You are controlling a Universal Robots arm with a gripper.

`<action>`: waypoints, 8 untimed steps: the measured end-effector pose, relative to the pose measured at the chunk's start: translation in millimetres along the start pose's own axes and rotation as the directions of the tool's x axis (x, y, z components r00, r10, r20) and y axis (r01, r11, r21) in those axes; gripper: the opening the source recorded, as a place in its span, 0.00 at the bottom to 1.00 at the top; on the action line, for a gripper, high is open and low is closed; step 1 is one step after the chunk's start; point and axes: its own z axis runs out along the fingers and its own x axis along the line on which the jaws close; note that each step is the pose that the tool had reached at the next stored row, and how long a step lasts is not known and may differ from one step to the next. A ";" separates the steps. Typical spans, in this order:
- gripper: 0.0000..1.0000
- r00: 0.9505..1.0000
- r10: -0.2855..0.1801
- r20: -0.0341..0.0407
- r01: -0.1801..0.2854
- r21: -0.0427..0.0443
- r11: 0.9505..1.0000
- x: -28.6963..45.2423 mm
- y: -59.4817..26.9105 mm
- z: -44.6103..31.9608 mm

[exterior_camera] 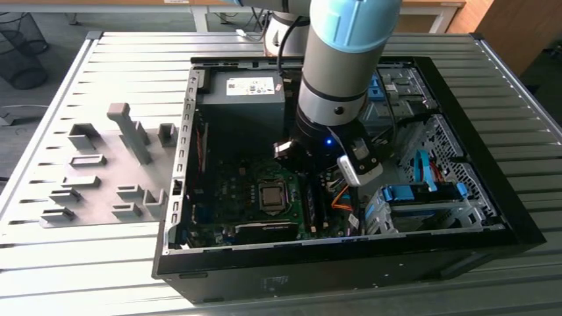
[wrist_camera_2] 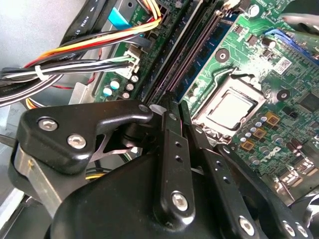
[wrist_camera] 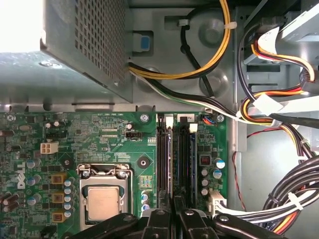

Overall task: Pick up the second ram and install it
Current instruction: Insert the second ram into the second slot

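slatted grey tabletop [exterior_camera: 105, 59] carries an open computer case [exterior_camera: 491, 217]; at frame centre, the end effector [wrist_camera: 173, 209] is pressed together over the second ram [wrist_camera: 169, 164] in its motherboard [wrist_camera: 89, 134] slot.

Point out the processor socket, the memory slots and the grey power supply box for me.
processor socket [wrist_camera: 103, 203]: first wrist view, on its metal lid.
memory slots [wrist_camera: 175, 159]: first wrist view, midway along the dark slots.
power supply box [exterior_camera: 242, 105]: exterior view, on its grey top.
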 end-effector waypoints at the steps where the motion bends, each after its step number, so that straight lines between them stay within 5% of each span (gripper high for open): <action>1: 0.14 1.000 0.000 0.000 0.000 0.000 1.000 -0.3 0.0 0.0; 8: 0.14 1.000 0.000 0.000 0.000 0.000 1.000 -0.9 -0.6 0.2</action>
